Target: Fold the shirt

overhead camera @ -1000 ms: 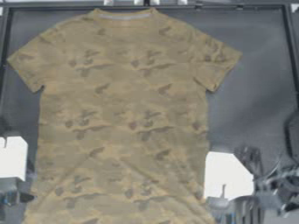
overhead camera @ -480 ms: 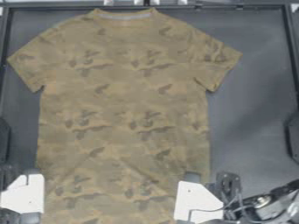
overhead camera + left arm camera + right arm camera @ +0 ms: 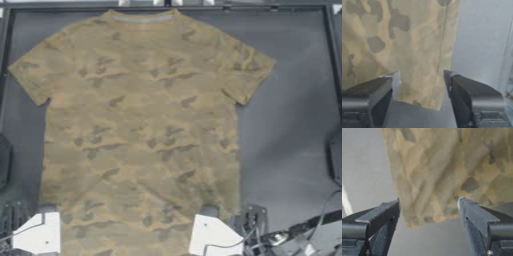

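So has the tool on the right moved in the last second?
Yes. The right tool has come in from beside the shirt's lower right edge to the shirt's bottom hem, jaws open.

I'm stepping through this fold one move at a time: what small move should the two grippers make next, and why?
Probably ease both forward and close. The left gripper and right gripper hang open, each astride a bottom hem corner of the flat shirt, and neither grips cloth yet.
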Robot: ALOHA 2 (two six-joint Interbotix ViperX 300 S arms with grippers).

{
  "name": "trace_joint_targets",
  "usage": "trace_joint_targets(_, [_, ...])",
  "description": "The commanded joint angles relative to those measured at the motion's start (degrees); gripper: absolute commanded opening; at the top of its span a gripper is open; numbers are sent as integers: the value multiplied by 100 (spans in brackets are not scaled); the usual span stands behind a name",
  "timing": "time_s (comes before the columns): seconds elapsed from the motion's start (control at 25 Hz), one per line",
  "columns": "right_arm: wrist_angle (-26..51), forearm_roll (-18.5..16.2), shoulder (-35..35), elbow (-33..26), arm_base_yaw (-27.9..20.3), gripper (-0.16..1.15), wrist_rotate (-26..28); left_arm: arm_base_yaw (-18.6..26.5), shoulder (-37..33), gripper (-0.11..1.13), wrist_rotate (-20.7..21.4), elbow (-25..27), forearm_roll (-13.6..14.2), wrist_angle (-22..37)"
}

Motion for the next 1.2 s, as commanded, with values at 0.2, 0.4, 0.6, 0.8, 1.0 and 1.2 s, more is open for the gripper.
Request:
trace_joint_targets(0.2, [-369, 26, 158, -18, 97, 96, 88, -35, 369, 93, -9, -70, -9, -334])
trace_joint_targets(0.4, [-598, 158, 369, -9, 132, 96, 79, -105, 624, 93, -9, -44, -158, -483])
trace_joint_targets(0.6, [-633, 158, 501, -26, 141, 96, 88, -176, 905, 93, -18, -70, -229, -510])
trace_joint_targets(0.8, [-589, 141, 633, -26, 141, 96, 79, -193, 1204, 93, -70, -53, -220, -510])
trace_joint_targets(1.0, [-545, 123, 773, -44, 132, 96, 70, -193, 1301, 94, -114, -79, -220, -563])
trace_joint_targets(1.2, [-536, 149, 870, -35, 132, 96, 70, -202, 1336, 94, -211, -35, -202, -598])
